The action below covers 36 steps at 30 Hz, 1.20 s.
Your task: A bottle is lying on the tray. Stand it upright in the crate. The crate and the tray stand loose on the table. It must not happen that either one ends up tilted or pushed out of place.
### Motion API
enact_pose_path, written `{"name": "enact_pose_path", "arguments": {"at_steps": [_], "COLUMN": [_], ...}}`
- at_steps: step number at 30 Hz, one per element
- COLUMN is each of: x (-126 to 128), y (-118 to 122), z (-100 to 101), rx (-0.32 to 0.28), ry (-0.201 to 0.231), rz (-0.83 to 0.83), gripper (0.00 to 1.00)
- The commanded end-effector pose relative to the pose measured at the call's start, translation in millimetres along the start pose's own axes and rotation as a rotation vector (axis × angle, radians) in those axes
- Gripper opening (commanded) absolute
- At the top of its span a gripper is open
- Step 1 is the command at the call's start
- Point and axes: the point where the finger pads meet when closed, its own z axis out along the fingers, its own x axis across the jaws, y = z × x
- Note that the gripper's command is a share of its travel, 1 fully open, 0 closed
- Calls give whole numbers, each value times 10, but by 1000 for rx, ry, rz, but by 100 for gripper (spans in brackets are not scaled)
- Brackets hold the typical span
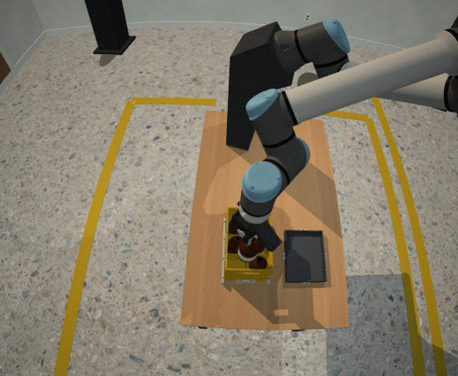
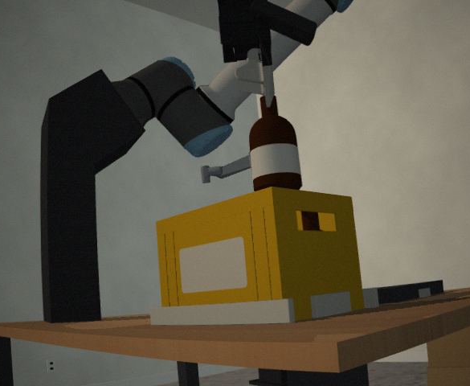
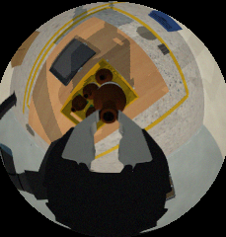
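Observation:
My gripper point(image 1: 248, 239) point(image 2: 269, 101) point(image 3: 109, 111) is shut on the neck of a brown bottle with a white label point(image 1: 248, 248) point(image 2: 274, 159) point(image 3: 111, 96). The bottle hangs roughly upright over the yellow crate point(image 1: 247, 275) point(image 2: 317, 257) point(image 3: 131, 95); in the exterior view its base shows just above the crate's near corner. Several brown bottles stand in the crate, among them one at the front right point(image 1: 257, 262) point(image 3: 104, 75). The front-left compartment looks empty, partly hidden by the held bottle. The dark tray point(image 1: 314, 251) point(image 2: 409, 292) point(image 3: 73, 59) holds nothing.
The crate and the tray stand side by side on the wooden table point(image 1: 208, 301) point(image 2: 226, 336), with a narrow gap between them. White strips point(image 2: 222, 314) run along the crate's foot. A black pedestal point(image 1: 241, 101) point(image 2: 71, 228) stands at the table's back.

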Motion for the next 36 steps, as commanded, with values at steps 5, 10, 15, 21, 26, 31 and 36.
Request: {"name": "enact_pose_path", "arguments": {"at_steps": [5,10,15,21,26,31,36], "x": [110,153,191,240,273,289,311], "y": [40,58,74,94,107,114,123], "z": [-8,-8,-8,-8,-8,-8,-8], "rx": [0,0,0,0,0,0,0], "ry": [1,1,1,1,1,1,1], "rz": [0,0,0,0,0,0,0], "gripper": [0,0,0,0,0,0,0]}}
